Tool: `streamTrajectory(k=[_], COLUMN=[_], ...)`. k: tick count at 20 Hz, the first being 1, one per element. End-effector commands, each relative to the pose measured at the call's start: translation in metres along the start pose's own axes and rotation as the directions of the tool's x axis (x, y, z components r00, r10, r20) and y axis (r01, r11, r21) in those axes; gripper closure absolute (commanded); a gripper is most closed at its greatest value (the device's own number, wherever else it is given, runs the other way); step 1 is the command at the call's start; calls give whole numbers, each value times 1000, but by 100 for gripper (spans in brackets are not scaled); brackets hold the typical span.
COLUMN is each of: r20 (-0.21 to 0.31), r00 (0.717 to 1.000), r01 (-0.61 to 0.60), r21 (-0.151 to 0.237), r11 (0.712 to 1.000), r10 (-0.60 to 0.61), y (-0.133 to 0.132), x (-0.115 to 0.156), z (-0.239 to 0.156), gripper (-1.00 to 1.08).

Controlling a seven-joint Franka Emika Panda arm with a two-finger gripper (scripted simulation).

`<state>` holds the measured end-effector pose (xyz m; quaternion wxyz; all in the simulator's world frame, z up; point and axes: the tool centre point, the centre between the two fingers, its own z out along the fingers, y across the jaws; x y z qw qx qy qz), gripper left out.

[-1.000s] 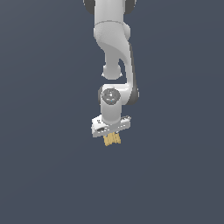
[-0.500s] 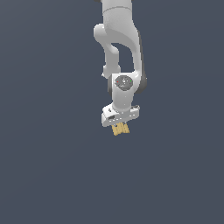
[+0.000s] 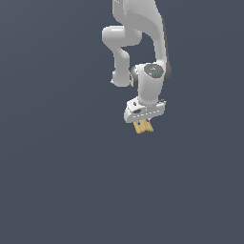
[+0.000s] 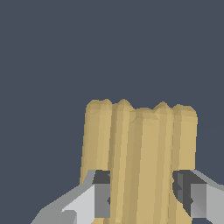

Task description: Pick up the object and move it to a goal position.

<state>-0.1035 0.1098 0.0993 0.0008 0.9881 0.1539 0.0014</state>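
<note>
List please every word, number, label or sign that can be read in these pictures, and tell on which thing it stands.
None: no readable text in either view.
The tan ridged block is plain.
The white gripper and its fingers carry no label.
The dark background shows no marks.

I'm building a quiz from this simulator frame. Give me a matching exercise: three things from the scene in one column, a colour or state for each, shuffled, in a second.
Things:
1. block
2. gripper
3. arm

Descriptions:
A. white, bending down from the top of the exterior view
B. tan-yellow, with lengthwise ridges
C. shut on the block, one finger on each side

Pairs: 1-B, 2-C, 3-A
</note>
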Motion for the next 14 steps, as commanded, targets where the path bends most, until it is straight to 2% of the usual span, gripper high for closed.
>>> streamTrajectory(k=[1,7,14], r20=[1,3,3], r00=[1000,1000,1000], r01=[-1,-1,-1], r21=[0,1,2], r11=[1000,1000,1000], r10=[1,1,1], y=[-16,-40,-43], x=[-7,-17,-17], z=[-8,-20,-22], gripper=[108,108,108])
